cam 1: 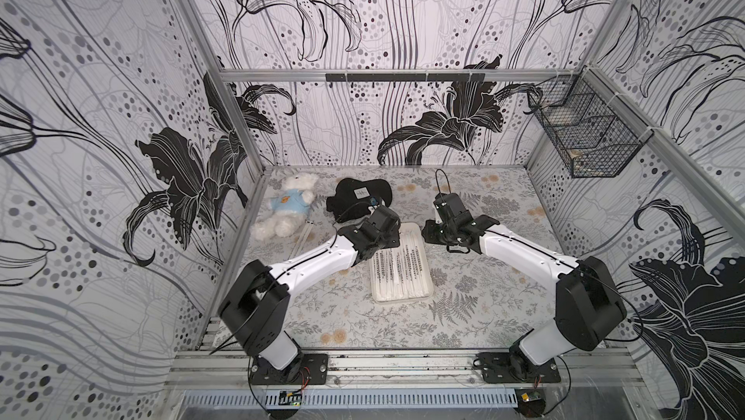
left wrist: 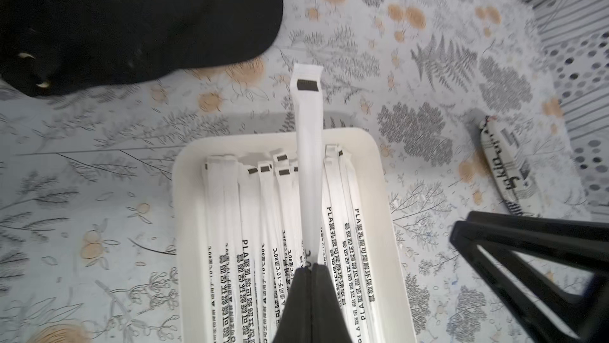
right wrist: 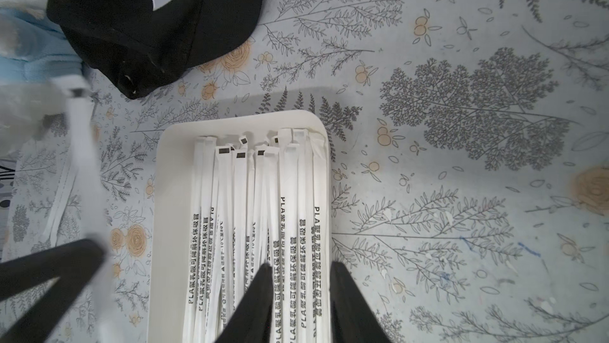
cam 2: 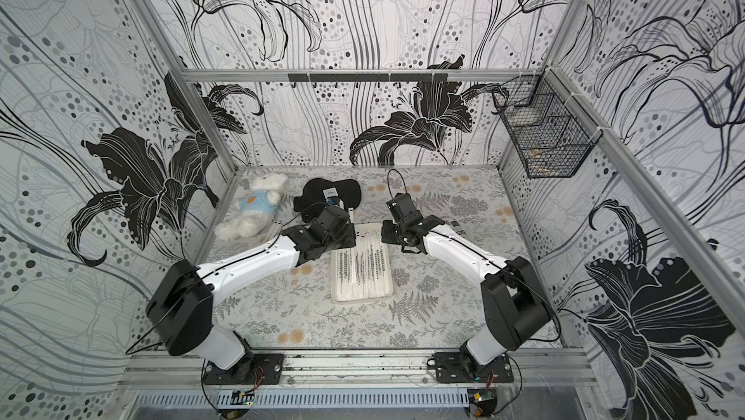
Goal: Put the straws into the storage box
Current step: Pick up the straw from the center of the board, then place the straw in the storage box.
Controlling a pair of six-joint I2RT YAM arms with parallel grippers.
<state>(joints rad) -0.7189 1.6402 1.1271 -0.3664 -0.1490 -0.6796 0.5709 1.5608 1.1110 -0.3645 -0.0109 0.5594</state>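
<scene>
The left gripper (left wrist: 309, 270) is pressed tight on one paper-wrapped straw (left wrist: 308, 160). The straw juts out from the closed tips and hangs over the storage box (cam 1: 403, 299). In both top views the box sits just below the middle of the frame, lengthwise toward the back wall, and it holds a full layer of straws (right wrist: 240, 209). The right gripper (right wrist: 301, 264) hangs over the box's right side with its tips partly spread and nothing between them.

The step in hand looks like setting the held straw down. It already runs nearly parallel to the ones in the box. In the left wrist view its marked end reaches past the far rim, though height may exaggerate that. To do this well, the arm should draw the straw back until both ends fall inside the rims. It should then lower the straw almost onto the pile before the tips part, since a light paper wrapper can tip or bounce over a low rim. The left arm should also stay clear of the right gripper, which is close by.

A few loose straws (cam 1: 301, 236) remain on the table (cam 1: 483, 277). They lie left of the box, beside the teddy bear (cam 1: 288, 204) at centre left, and down to the left of the black cap (cam 1: 358, 196). The task seems well along but not finished.
</scene>
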